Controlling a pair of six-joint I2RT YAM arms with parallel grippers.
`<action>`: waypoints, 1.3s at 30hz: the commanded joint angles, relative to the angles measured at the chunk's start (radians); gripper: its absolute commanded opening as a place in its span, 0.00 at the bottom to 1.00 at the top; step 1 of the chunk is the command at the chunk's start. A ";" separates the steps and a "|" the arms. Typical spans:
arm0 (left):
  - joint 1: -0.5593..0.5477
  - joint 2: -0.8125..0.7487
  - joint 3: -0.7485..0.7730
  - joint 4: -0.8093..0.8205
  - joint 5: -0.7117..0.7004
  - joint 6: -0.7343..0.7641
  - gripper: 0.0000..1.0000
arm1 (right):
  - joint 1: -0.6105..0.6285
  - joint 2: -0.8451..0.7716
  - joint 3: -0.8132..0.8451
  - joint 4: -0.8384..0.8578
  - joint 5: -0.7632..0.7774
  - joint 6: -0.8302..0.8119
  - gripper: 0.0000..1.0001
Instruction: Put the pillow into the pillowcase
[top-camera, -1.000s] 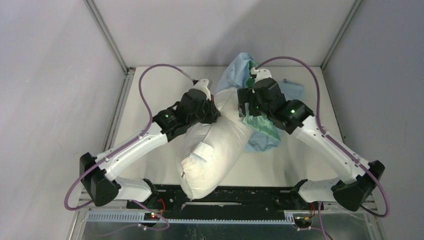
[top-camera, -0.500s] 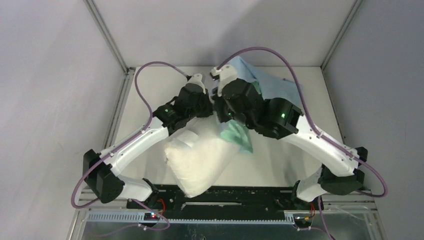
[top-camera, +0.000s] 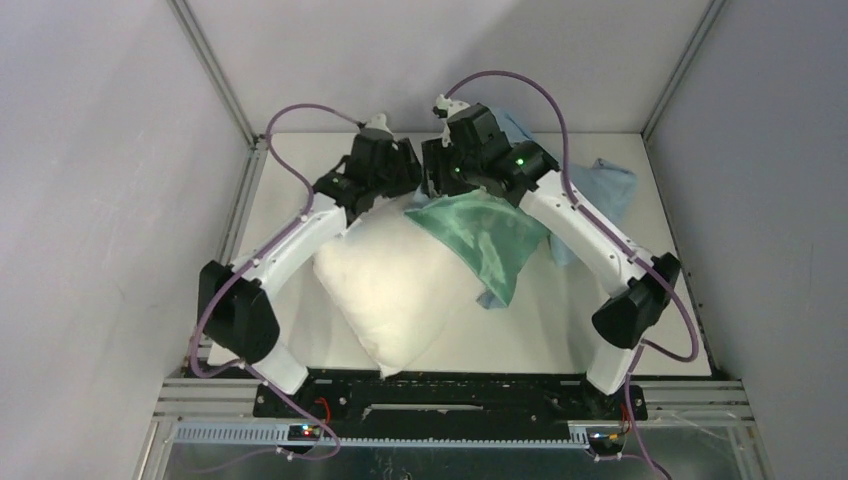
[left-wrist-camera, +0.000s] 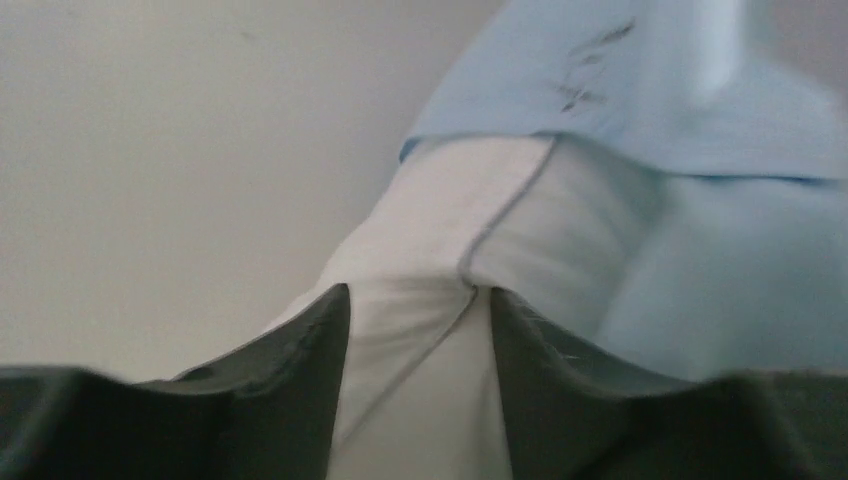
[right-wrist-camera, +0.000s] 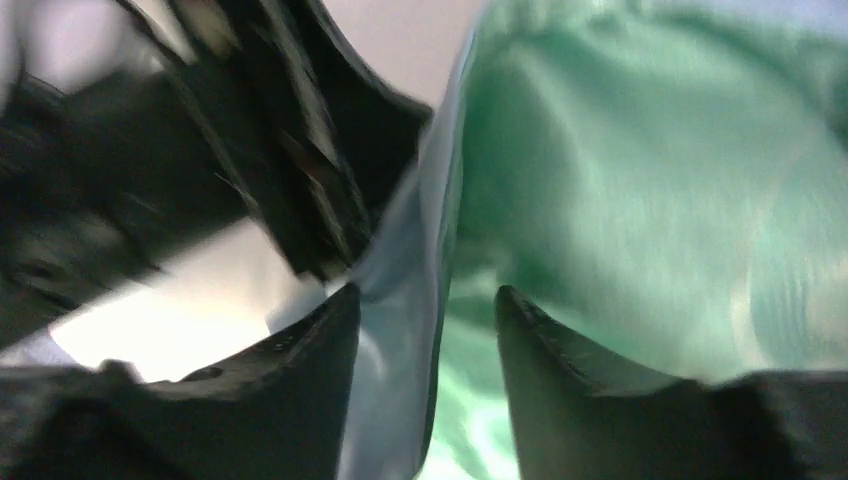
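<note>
Looking down, you've got the pillow (top-camera: 395, 290) lying diagonally in the middle of the table (top-camera: 545, 330), one corner at the near edge and the far end up under both wrists. The pillowcase (top-camera: 480, 232) is draped green side up over its far right part, with the blue rest trailing off to the far right.

Your left gripper (left-wrist-camera: 418, 295) has its fingers apart and the pillow's seamed edge fills the gap. It's loose, not squeezing.

Your right gripper (right-wrist-camera: 425, 295) is parted and not pinching. The pillowcase hem just runs through the gap.

Both grippers sit close together.
</note>
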 joint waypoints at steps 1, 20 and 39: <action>0.071 -0.020 0.182 0.014 0.013 0.073 0.72 | -0.016 -0.002 0.049 0.047 -0.023 -0.035 0.69; 0.160 -0.741 -0.492 -0.174 -0.220 -0.085 1.00 | 0.085 -0.204 -0.381 0.194 0.157 -0.271 1.00; 0.159 -0.825 -0.930 0.103 -0.124 -0.287 0.92 | 0.064 -0.007 -0.422 0.264 0.320 -0.280 0.48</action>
